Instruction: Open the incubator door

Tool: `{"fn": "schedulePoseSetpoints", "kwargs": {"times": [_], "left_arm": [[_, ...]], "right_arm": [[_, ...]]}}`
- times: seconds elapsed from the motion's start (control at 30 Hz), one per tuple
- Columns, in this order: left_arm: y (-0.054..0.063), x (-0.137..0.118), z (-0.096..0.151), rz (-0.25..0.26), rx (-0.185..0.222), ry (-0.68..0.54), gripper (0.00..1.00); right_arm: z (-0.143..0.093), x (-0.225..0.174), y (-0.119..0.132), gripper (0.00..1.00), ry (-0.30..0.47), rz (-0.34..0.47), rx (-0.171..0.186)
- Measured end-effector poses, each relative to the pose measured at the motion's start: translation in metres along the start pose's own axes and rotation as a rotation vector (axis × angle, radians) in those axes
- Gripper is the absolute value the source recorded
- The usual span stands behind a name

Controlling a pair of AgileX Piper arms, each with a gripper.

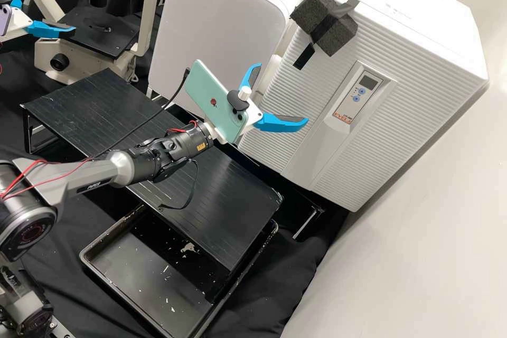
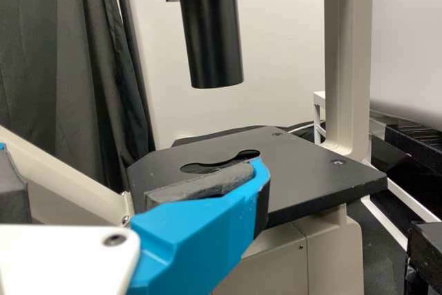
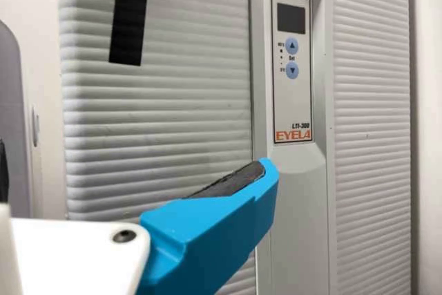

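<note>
The incubator [image 1: 406, 21] stood at the upper right of the high view, its ribbed door [image 1: 391, 105] shut. The right gripper [image 1: 283, 94], near the centre, had its fingers spread wide and empty before the door; the left gripper [image 1: 53, 10], at upper left beside the microscope [image 1: 97, 37], was also wide and empty. The step seemed to be the approach. Next called for bringing a finger to the door's edge, probably by the dark foam block [image 1: 340, 37], then pulling outward.
</note>
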Motion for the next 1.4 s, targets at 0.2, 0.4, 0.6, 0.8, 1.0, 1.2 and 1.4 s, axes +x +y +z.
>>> {"fn": "schedulePoseSetpoints", "kwargs": {"times": [0.2,0.4,0.6,0.8,1.0,1.2,1.4], "left_arm": [[0.000,0.000,0.000,0.000,0.000,0.000,1.00],[0.000,0.000,0.000,0.000,0.000,0.000,1.00],[0.000,0.000,0.000,0.000,0.000,0.000,1.00],[0.000,0.000,0.000,0.000,0.000,0.000,1.00],[0.000,0.000,0.000,0.000,0.000,0.000,1.00],[0.000,0.000,0.000,0.000,0.000,0.000,1.00],[0.000,0.000,0.000,0.000,0.000,0.000,1.00]], "right_arm": [[0.003,0.007,-0.003,1.00,-0.025,0.000,-0.017],[0.005,0.011,-0.003,1.00,-0.050,0.018,-0.004],[0.006,0.011,-0.001,1.00,-0.055,0.023,-0.004],[0.007,0.011,0.000,0.00,-0.070,0.033,0.016],[0.008,0.011,0.000,0.00,-0.078,0.037,0.025],[0.009,0.011,0.000,0.00,-0.086,0.037,-0.011],[0.005,0.010,-0.001,0.00,-0.085,0.035,-0.045]]}}
